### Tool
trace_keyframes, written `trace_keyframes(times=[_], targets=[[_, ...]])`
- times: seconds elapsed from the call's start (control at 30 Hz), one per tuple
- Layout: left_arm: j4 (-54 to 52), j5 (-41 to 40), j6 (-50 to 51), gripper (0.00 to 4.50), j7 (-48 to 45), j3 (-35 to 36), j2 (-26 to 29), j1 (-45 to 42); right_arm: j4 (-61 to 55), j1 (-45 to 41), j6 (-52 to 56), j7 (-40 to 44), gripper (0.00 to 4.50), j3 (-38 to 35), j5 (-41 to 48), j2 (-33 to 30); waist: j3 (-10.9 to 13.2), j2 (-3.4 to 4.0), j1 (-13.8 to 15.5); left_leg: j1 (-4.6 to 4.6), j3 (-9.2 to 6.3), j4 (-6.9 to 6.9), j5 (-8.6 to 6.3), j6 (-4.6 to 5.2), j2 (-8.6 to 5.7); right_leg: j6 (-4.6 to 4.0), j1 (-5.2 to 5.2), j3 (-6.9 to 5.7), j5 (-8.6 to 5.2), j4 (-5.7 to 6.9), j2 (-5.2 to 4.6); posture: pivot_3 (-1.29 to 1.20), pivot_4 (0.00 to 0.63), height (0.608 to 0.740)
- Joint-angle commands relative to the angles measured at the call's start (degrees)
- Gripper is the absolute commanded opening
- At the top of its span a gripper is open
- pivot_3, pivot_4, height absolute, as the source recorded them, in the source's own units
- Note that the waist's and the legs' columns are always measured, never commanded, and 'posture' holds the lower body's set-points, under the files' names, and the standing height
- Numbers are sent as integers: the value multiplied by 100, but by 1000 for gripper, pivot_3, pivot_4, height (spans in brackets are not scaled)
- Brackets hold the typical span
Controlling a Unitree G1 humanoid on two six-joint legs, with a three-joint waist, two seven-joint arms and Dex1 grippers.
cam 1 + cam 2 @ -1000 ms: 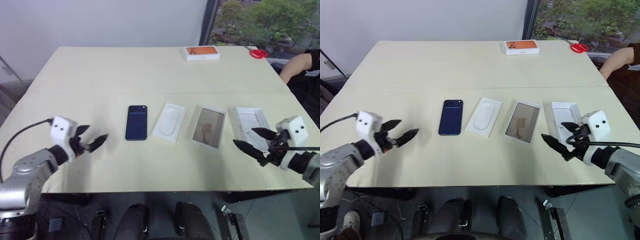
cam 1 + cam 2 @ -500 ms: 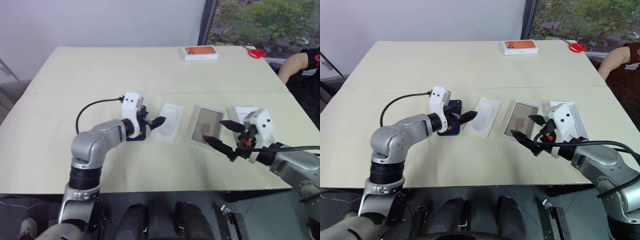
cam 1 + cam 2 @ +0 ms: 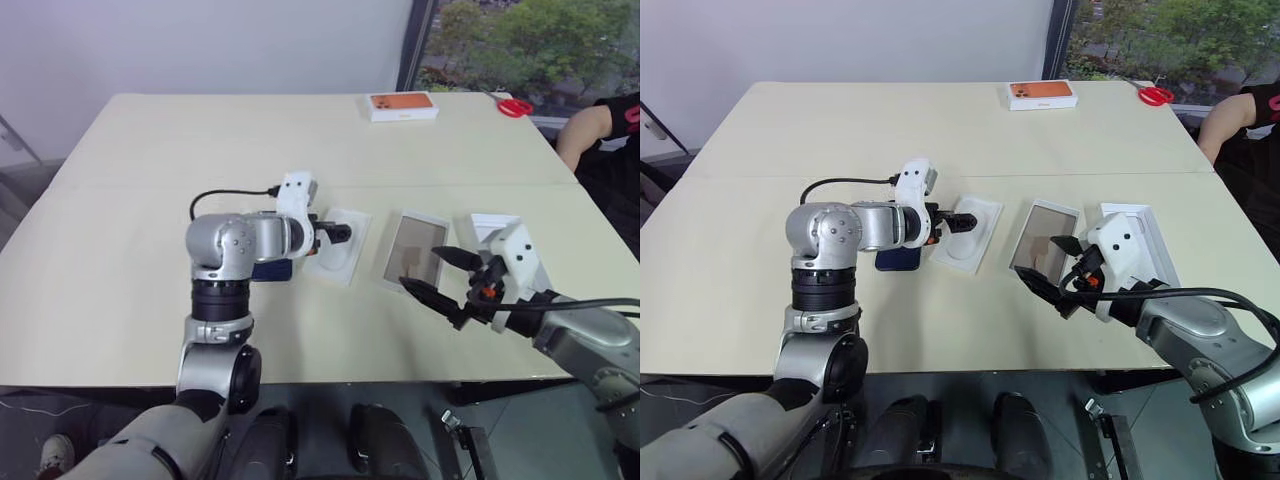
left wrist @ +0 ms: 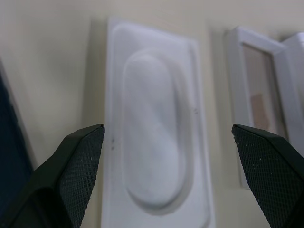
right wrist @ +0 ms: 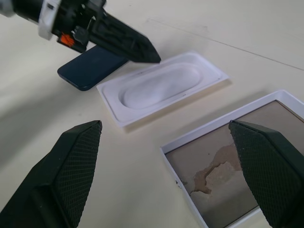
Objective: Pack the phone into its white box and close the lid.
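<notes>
Jaws apart and empty, the left gripper [image 3: 958, 221] hovers mid-frame over the thin white moulded insert [image 3: 968, 232] it likely seeks, beside the slim navy-blue glossy phone [image 3: 898, 258]. The right gripper [image 3: 1045, 268], also spread, waits by the shallow white cardboard box [image 3: 1045, 244]; the white cardboard lid [image 3: 1135, 226] lies right, all on the cream surface [image 3: 940, 130].

both arms reach forward, left gripper [image 3: 962, 221] and right gripper [image 3: 1048, 268] fingers spread wide, holding nothing.

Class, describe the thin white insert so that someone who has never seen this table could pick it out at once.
On the beige table, four flat things lie in a row near the front edge. The insert is second from the left, between the phone and the white box. It alone has a smooth oval recess.
</notes>
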Motion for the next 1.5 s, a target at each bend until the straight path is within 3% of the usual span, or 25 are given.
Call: trace_keyframes(times=[0.03, 0.5, 0.6, 0.8, 0.83, 0.87, 1.07, 1.5], targets=[[142, 244, -26, 4500, 170, 27, -35, -301, -174, -16, -77, 23, 4461, -151, 80, -72, 0, 0, 3, 0, 0, 0, 0, 0, 0, 0, 0, 0, 0, 0, 0, 0, 150, 740], [898, 246, 510, 4500, -212, 386, -193, -603, -298, 107, -136, -8, 4461, -67, 49, -21, 0, 0, 6, -1, 1, 0, 0, 0, -3, 0, 0, 0, 0, 0, -5, 0, 150, 740], [984, 337, 568, 3669, -241, 475, -189, -630, -323, 147, -155, -11, 4500, -65, 40, -16, 0, 0, 5, 0, 1, 0, 0, -1, -2, 0, 0, 0, 0, 0, -5, 0, 150, 740], [1074, 443, 506, 658, -191, 590, -189, -668, -357, 150, -157, -55, 4500, -31, 50, 16, 0, 0, 5, 0, 1, 0, 0, -1, -2, 0, 0, 1, 0, 1, -6, 0, 150, 740], [1077, 455, 485, 225, -176, 610, -192, -673, -358, 148, -155, -61, 4500, -27, 53, 18, 0, 0, 6, 0, 1, 0, 0, -1, -2, 0, 0, 0, 0, 0, -6, 0, 150, 740], [1074, 469, 447, 66, -162, 621, -183, -676, -360, 147, -154, -64, 4500, -24, 56, 18, 0, 0, 7, -1, 1, 0, 0, -1, -2, 0, 0, 1, 0, 1, -7, 0, 150, 740], [875, 485, -31, 66, -131, 808, -34, -637, -370, 130, -143, -52, 4500, -49, 83, -7, 0, 0, -5, 0, 1, 0, 0, -1, -2, 0, 0, 0, 1, 1, -9, 0, 150, 740], [1067, -161, 215, 66, -389, 2144, -71, -987, -420, 143, -126, -95, 4500, -209, 78, -86, 0, 0, 11, -1, 2, 1, 0, -2, -6, 1, -1, -1, 2, 3, -11, 0, 150, 740]])
